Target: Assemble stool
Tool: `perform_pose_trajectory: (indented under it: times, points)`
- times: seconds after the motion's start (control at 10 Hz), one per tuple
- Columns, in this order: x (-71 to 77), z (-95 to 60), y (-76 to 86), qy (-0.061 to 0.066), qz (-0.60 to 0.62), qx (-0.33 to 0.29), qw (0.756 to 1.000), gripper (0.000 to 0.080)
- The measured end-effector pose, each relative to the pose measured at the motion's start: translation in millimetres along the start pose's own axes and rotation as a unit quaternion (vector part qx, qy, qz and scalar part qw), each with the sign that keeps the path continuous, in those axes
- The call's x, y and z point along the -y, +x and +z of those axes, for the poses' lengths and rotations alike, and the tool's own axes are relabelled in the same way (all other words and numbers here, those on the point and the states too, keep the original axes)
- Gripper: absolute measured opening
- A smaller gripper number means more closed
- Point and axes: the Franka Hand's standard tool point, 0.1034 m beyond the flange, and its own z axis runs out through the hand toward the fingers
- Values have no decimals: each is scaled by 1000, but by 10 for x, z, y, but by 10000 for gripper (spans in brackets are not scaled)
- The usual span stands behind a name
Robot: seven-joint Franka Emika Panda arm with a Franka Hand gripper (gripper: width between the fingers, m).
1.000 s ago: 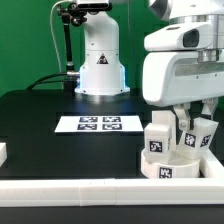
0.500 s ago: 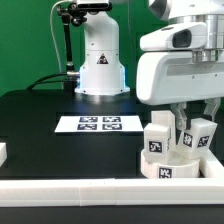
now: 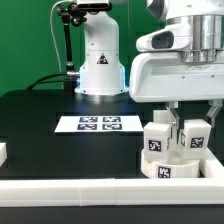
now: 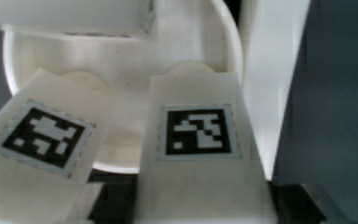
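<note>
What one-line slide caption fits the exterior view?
Gripper shut on a leg block standing on the round seat, marker board behind.

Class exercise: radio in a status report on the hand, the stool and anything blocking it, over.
Hand shut on a leg block, over the seat. Second leg block upright on the seat. Nothing seen in the way.

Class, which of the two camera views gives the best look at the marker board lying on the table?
The exterior view: the marker board lies in full sight on the dark table, with its two rows of tags visible. The wrist view shows none of it; tagged white leg blocks and the seat fill that picture.
</note>
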Motion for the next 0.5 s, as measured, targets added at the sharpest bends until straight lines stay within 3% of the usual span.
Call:
perform_pose_trajectory:
  times: [0.5]
  points:
    - [7,9,-9,3,238,-7,971,340]
